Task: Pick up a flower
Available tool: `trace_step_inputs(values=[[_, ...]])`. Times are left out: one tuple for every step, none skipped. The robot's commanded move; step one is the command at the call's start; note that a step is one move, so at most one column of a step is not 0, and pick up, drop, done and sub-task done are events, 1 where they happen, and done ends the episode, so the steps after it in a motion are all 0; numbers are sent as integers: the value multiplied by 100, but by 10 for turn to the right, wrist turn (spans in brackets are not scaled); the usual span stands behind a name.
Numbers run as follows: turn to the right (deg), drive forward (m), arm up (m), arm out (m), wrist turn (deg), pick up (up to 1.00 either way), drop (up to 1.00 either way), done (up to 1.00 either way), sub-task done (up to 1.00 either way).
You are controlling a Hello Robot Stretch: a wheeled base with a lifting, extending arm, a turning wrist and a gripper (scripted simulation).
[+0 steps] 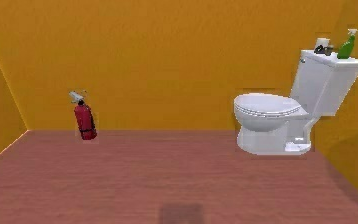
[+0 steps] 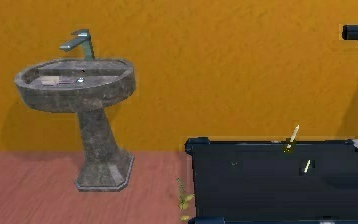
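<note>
A small yellow-green leafy blob (image 2: 184,201) sits low against the left side of a dark flat-topped piece of furniture (image 2: 247,170) in the arm side view's lower right. I cannot tell whether it is a flower. On that dark top lie a thin pale yellowish stick (image 2: 292,138) and a small white sliver (image 2: 307,166).
A grey stone pedestal sink (image 2: 82,85) with a tap (image 2: 79,42) stands against the orange wall. In the forward view a white toilet (image 1: 277,118) stands at the right, with a green bottle (image 1: 345,44) on its tank. A red fire extinguisher (image 1: 84,118) leans by the far wall. A dark bar (image 2: 357,33) juts in at the arm side view's upper right.
</note>
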Motion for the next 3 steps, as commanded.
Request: trace_step_inputs(values=[[0, 0, 14, 0, 0, 0, 0, 0, 0], [0, 0, 0, 50, 0, 0, 0, 0, 0], [0, 0, 0, 0, 450, 0, 0, 0, 0]])
